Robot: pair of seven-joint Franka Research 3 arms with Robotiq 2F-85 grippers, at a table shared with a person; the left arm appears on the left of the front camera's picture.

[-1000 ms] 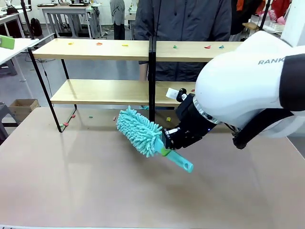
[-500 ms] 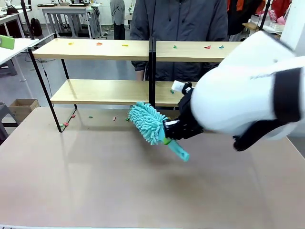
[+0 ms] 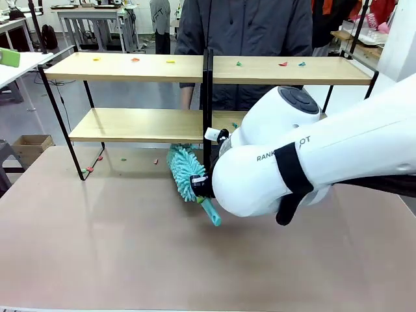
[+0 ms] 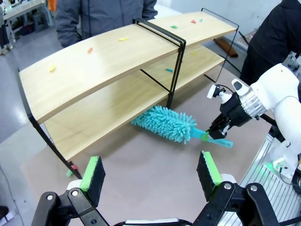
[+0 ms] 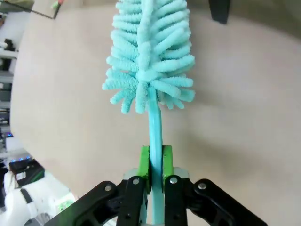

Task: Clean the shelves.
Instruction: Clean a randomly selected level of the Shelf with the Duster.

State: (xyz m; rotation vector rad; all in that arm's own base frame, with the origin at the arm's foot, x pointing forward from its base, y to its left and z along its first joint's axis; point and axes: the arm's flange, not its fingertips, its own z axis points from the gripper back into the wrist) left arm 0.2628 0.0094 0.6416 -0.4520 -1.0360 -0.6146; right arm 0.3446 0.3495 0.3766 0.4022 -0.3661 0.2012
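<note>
One duster [image 3: 185, 170], handle partly behind the right arm [image 3: 312, 156], tight in right gripper [image 5: 155, 160]; left gripper [image 4: 149, 165] agape.

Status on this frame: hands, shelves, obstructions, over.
Right hand shut on duster handle. Left hand open, empty. Duster head low by shelves, beside centre post; coloured scraps on top boards.
</note>
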